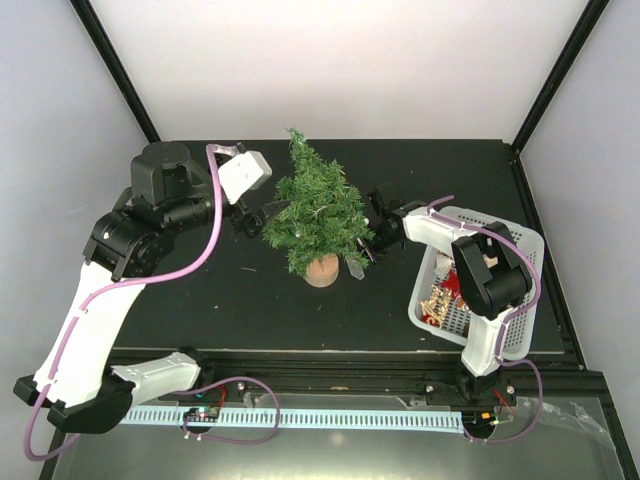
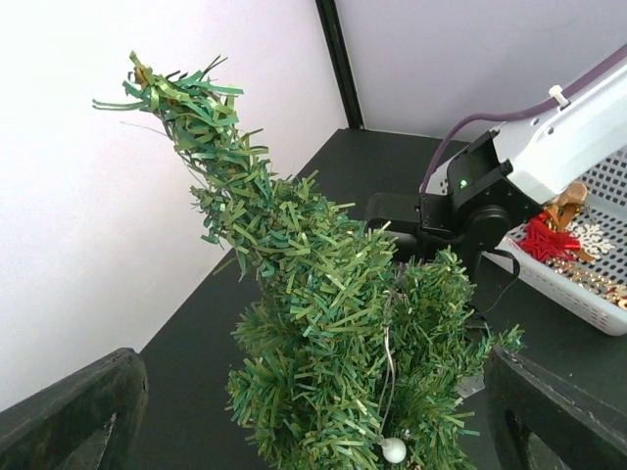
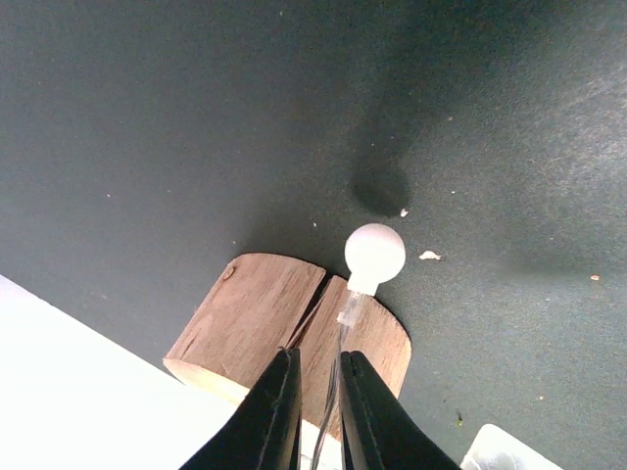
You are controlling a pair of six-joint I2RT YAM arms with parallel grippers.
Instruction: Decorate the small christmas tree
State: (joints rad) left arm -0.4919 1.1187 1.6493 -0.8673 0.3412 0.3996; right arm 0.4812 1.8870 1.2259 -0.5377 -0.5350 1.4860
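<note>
Hanging white ball ornament (image 3: 374,252): right gripper (image 3: 320,364) jaws pinch its thin clear thread, low beside wood base (image 3: 284,328). Small christmas tree (image 1: 315,210) upright at middle of table (image 1: 200,290); likely light, tippy, needles soft, springy, so steady by lower trunk. Left gripper (image 1: 255,217) jaws wide open, straddling foliage at 9 o'clock. Basket (image 1: 421,290) of ornaments at 3 o'clock; right arm crowds that side.
</note>
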